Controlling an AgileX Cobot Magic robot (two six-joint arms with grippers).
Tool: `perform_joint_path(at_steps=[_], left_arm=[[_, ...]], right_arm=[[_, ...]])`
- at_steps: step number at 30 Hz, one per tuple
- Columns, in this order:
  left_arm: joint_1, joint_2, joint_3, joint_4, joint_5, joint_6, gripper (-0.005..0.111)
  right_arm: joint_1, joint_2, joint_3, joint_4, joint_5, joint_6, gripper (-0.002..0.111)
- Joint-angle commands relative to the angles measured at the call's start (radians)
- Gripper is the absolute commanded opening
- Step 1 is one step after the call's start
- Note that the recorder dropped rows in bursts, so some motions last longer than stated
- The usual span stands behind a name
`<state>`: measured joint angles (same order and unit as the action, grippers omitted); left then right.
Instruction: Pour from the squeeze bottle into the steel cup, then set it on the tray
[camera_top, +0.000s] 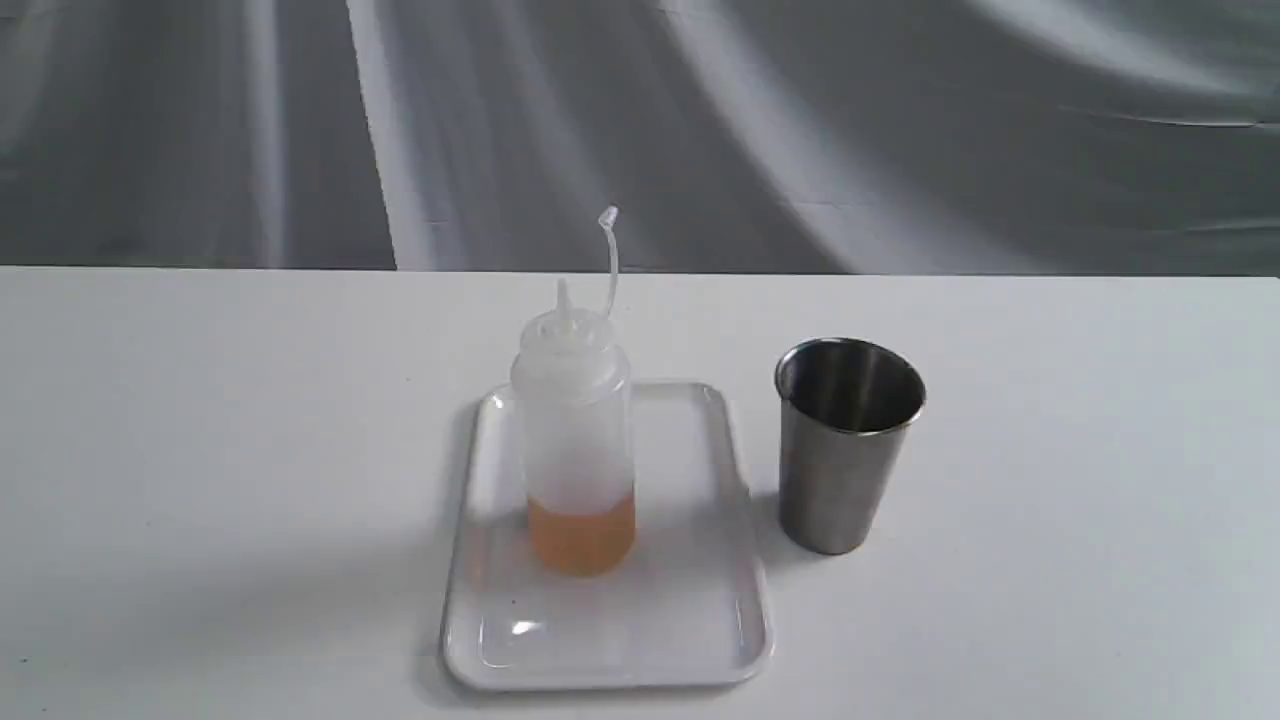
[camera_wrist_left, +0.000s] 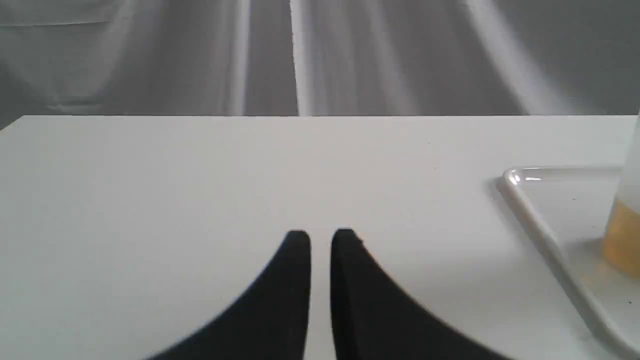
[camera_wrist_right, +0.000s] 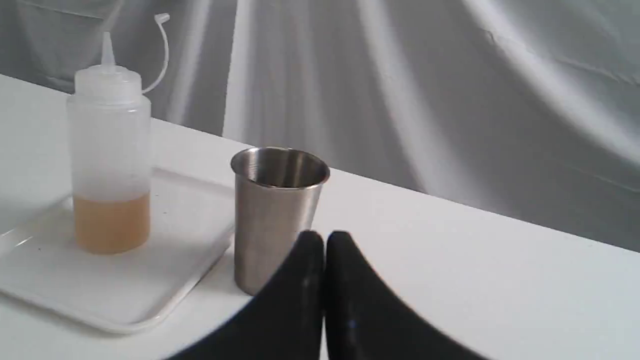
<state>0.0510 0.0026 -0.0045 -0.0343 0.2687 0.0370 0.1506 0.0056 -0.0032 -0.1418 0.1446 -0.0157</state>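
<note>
The squeeze bottle (camera_top: 575, 440) stands upright on the white tray (camera_top: 690, 610), a band of amber liquid at its bottom and its cap strap curling up behind the nozzle. The steel cup (camera_top: 848, 445) stands upright on the table just right of the tray, apart from it. Neither gripper shows in the exterior view. In the left wrist view my left gripper (camera_wrist_left: 320, 237) is shut over bare table, with the tray (camera_wrist_left: 530, 210) and bottle (camera_wrist_left: 625, 235) off to one side. In the right wrist view my right gripper (camera_wrist_right: 324, 237) is shut and empty, close in front of the cup (camera_wrist_right: 272, 210); the bottle (camera_wrist_right: 110, 150) and tray (camera_wrist_right: 190, 240) lie to the left of it.
A white table (camera_top: 200, 450) carries everything; its far edge meets a grey draped cloth backdrop (camera_top: 800, 130).
</note>
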Motion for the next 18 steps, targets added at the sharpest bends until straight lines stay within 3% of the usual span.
perform_joint_path(at_steps=[1,18], left_arm=[[0.003,-0.003,0.004,0.000,-0.010,-0.004,0.008],[0.003,-0.003,0.004,0.000,-0.010,-0.003,0.008]], right_arm=[[-0.036,-0.006,0.003,0.004,0.000,0.004,0.000],[-0.184,-0.006,0.003,0.004,0.000,0.001,0.000]])
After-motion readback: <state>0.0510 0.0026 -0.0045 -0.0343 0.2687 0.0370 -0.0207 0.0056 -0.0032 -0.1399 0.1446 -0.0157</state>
